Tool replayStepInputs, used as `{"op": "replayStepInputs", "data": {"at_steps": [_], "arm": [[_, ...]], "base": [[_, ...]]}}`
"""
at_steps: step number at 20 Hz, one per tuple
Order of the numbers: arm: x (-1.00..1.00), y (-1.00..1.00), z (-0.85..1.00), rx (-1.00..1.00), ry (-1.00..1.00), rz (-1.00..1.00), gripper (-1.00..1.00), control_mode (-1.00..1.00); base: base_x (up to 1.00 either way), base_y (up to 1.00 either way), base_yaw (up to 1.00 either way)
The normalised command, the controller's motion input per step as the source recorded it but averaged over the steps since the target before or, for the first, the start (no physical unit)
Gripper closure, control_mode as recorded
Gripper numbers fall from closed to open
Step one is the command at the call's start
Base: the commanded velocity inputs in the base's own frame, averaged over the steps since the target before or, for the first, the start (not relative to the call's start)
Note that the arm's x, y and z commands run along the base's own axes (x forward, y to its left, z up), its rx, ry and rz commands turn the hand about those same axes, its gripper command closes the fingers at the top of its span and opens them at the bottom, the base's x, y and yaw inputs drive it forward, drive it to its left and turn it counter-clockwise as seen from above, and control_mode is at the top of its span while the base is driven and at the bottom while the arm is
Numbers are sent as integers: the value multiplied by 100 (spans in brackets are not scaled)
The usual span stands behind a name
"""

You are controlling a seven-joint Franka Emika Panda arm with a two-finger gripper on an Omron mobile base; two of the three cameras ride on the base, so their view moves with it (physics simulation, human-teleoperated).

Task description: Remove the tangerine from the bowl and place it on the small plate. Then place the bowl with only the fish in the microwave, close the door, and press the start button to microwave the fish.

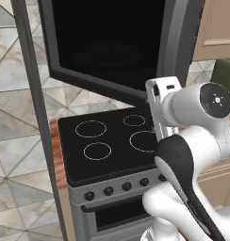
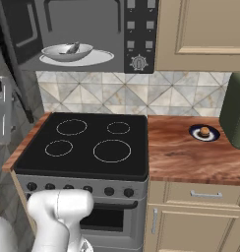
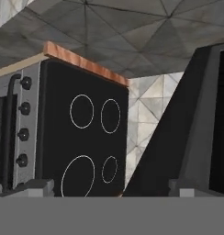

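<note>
Risk lies with the door (image 1: 107,42), which is swung wide open above the stove (image 2: 87,142): if it is pushed off-centre or too fast, the gripper (image 3: 109,188), whose jaws are spread and empty beside it, may slip off. Inside the microwave (image 2: 82,34), the bowl (image 2: 66,52) is seated with the fish (image 2: 73,48). On the small plate (image 2: 204,133), right of the stove, the tangerine (image 2: 204,131) is placed.

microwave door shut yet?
No. In the right base view the door stands swung out to the left, and the bowl with the fish sits visible inside the microwave.
</note>
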Motion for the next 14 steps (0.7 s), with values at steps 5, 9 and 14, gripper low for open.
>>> {"op": "replayStepInputs", "data": {"at_steps": [5,9,14], "arm": [[100,-32,22,5,6,-15,-100,-100],[100,-20,11,3,7,-13,-100,-100],[95,-8,9,0,8,-8,-100,-100]], "base": [[0,0,0],[0,0,0],[0,0,0]]}}
